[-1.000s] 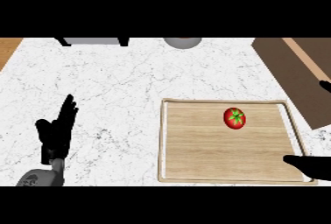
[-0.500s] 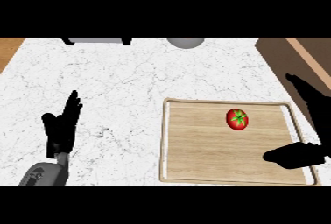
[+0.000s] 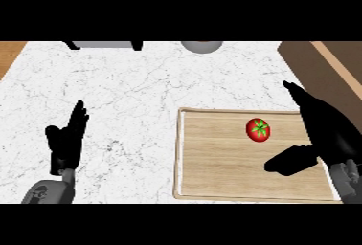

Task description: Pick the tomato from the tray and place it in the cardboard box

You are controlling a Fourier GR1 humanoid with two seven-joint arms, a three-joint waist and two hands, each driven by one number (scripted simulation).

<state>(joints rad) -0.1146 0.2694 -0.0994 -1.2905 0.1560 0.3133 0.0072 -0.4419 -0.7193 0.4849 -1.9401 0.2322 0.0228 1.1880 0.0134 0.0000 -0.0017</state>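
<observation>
Tomato [image 3: 259, 129], small, round and glossy red, with a green star-shaped stem cap facing up, lies on the upper right part of a pale wooden tray [image 3: 212, 167] that has a raised rim. The tray sits on a white marbled counter [image 3: 141, 86]. My right hand [image 3: 331, 136] shows at the tray's right edge, just beside the tomato but apart from it. Its fingers are straight and point away from me, the thumb is spread out to the left below the tomato, and it holds nothing. My left hand [image 3: 67, 143] rests open at the lower left, fingers up. The brown cardboard box [image 3: 329, 62] shows at the upper right, beyond the tray.
</observation>
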